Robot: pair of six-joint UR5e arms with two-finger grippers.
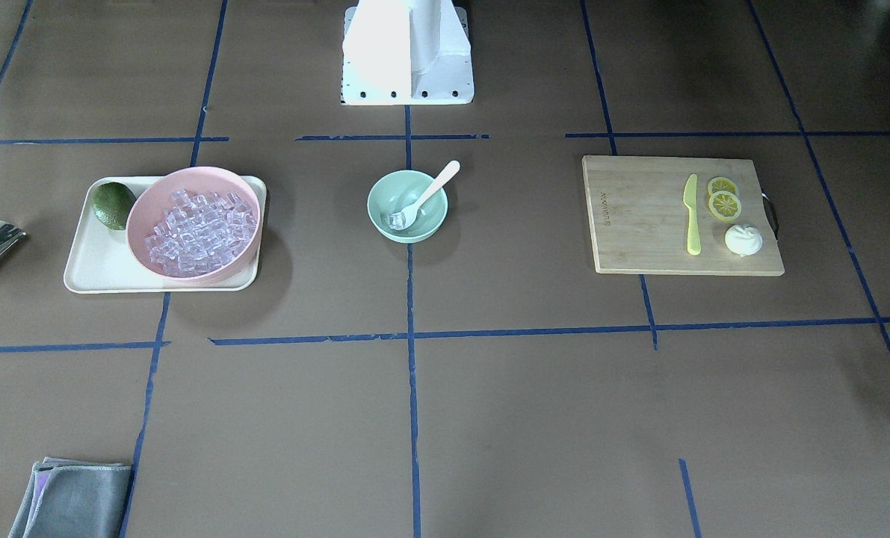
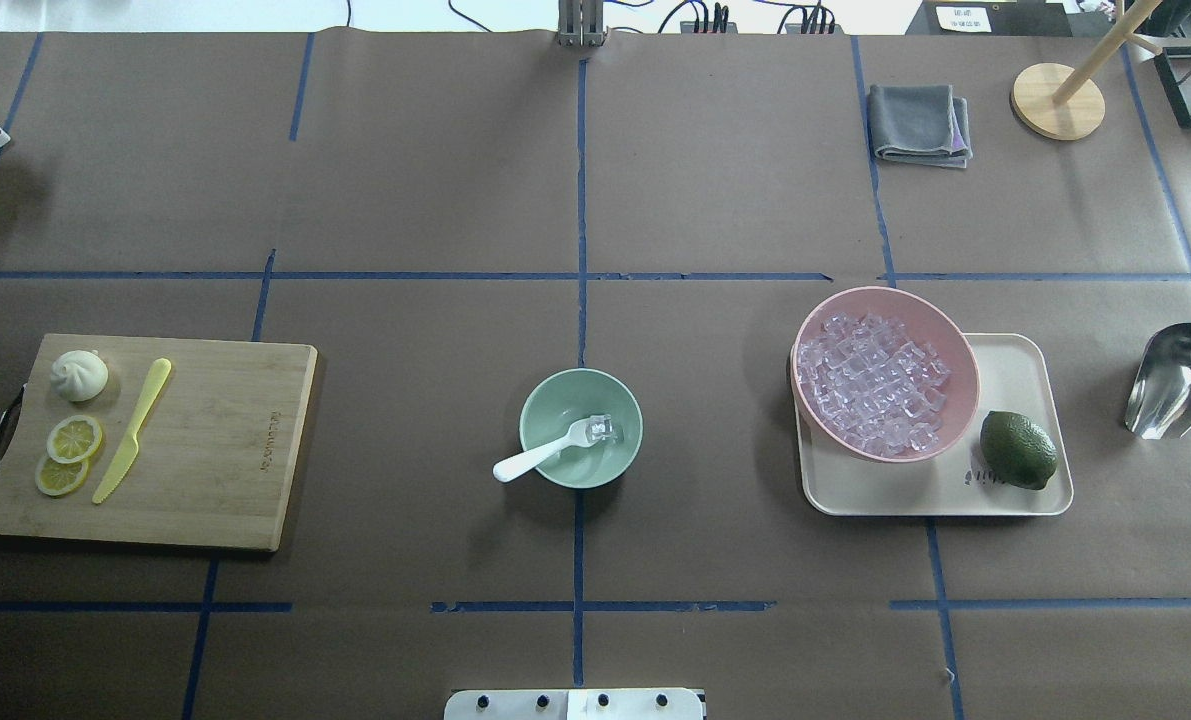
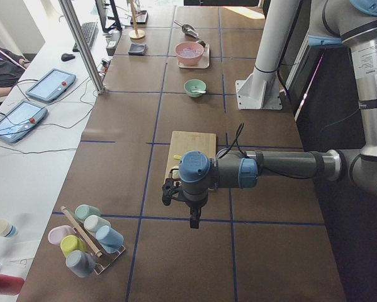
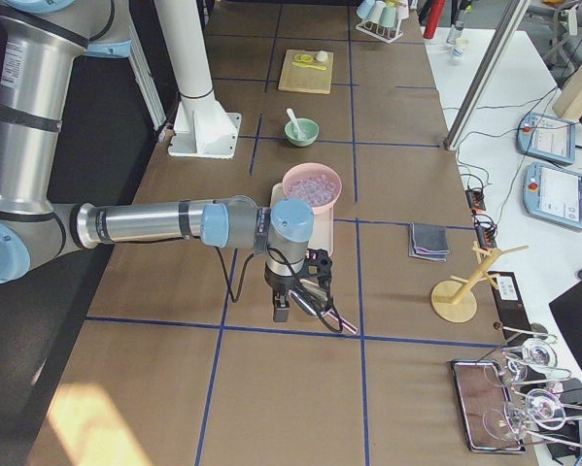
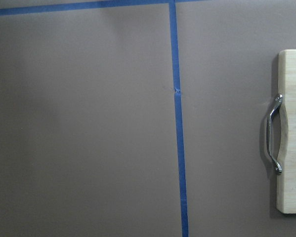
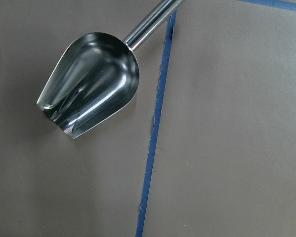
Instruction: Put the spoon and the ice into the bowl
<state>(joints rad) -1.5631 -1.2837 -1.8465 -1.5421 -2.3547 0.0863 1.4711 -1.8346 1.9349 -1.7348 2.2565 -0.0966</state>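
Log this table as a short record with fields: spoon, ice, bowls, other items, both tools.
spoon: head inside the mint bowl, handle over its rim
ice: a little in the mint bowl by the spoon's head; heap in the pink bowl
pink bowl: on the tray beside a dark green fruit
cutting board: yellow-green knife, two lemon slices, white bun
metal scoop: on the table beyond the tray
left tool: past the cutting board's handle end; state cannot tell
right tool: above the metal scoop; state cannot tell
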